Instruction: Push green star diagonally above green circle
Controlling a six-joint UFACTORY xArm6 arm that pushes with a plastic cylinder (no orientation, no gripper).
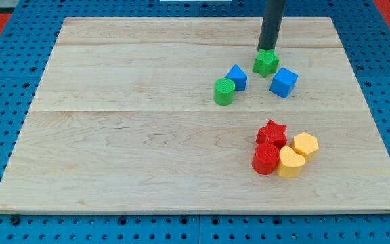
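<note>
Since the green star [266, 63] sits upper right of the green circle [224, 91], the diagonal placement looks nearly or fully reached. My tip [268, 49] touches the star's top edge, upper centre-right of frame; a bare rod, it grips nothing. A blue block [236, 77] lies between them.

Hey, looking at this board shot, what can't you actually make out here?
1. My tip: in the camera view its very end meets the top edge of the green star; touching or just behind cannot be told.
2. The rod's upper part is cut off by the view's top.
3. The red circle covers the red star's lower points.
4. The yellow heart hides part of the yellow hexagon.
</note>
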